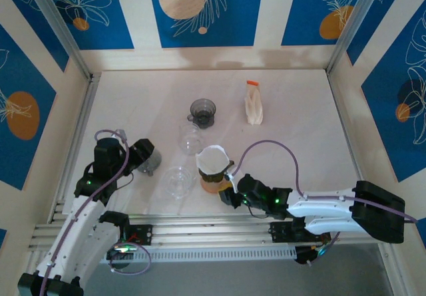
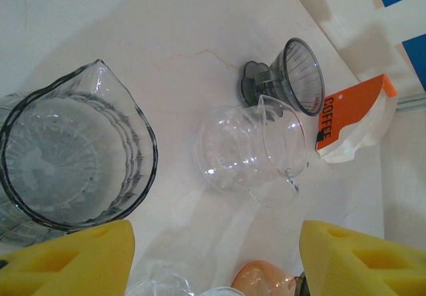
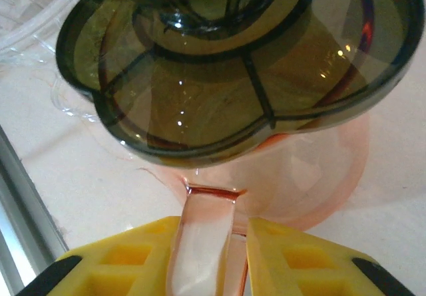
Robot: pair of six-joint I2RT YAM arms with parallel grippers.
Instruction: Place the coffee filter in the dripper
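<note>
While the white coffee filter [image 1: 213, 159] appears already seated in the dripper [image 3: 233, 63] atop the orange server [image 3: 313, 176] mid-table [image 1: 299, 149], the nearer right end effector [image 1: 229, 191] sits at its 5 o'clock. It is narrowed onto the handle [image 3: 203, 243], whose length runs toward 11 o'clock. The left end effector [image 1: 148, 159] gapes wide at 9 o'clock.

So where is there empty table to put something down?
The widest bare table lies right of the filter pack, up to the right wall. Another patch sits left of the grey dripper, beyond the left arm. The middle front is crowded: two clear jugs and the orange jug.
</note>
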